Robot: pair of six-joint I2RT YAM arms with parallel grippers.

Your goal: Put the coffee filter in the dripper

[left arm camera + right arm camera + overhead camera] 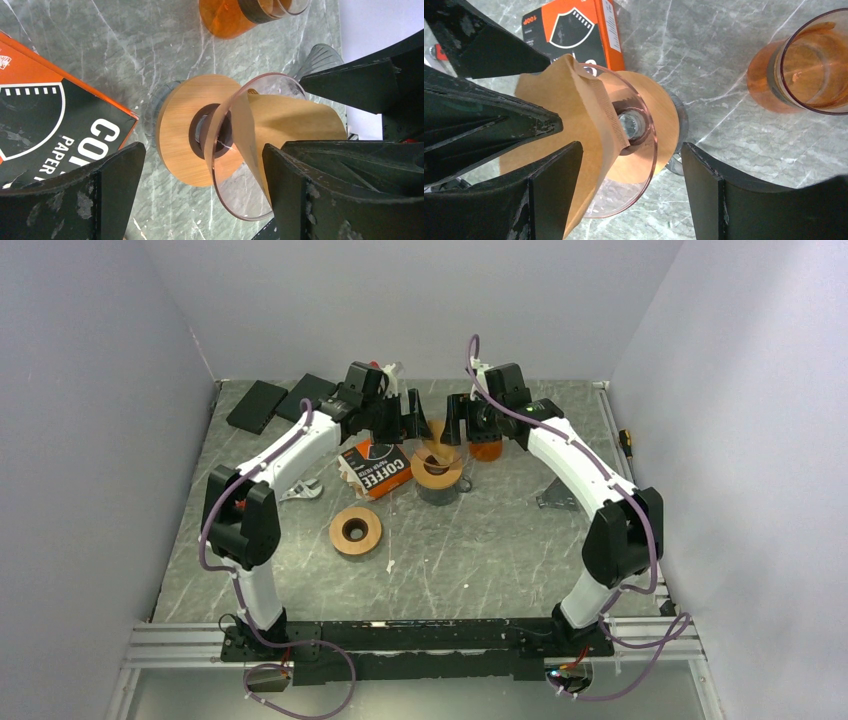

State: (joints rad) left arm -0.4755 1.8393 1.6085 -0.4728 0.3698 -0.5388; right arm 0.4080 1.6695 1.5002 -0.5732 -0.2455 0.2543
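Note:
The dripper (437, 468) is a clear cone in a wooden collar (177, 135), standing mid-table on a glass vessel. The brown paper coffee filter (295, 117) (569, 115) sits partly inside the cone, its wide end sticking out over the rim. My left gripper (200, 195) hangs open over the dripper from the left; its right finger (320, 195) covers the filter's edge. My right gripper (631, 200) is open on the other side, its left finger (551, 195) against the filter's outer side. Neither pair of jaws is closed on the paper.
An orange tumbler (486, 448) (804, 65) stands just behind-right of the dripper. The orange-and-black filter box (377, 468) (45, 115) lies to its left. A second wooden ring (356, 530), a wrench (298, 490), black blocks (258, 405) and a metal bracket (557, 500) lie around.

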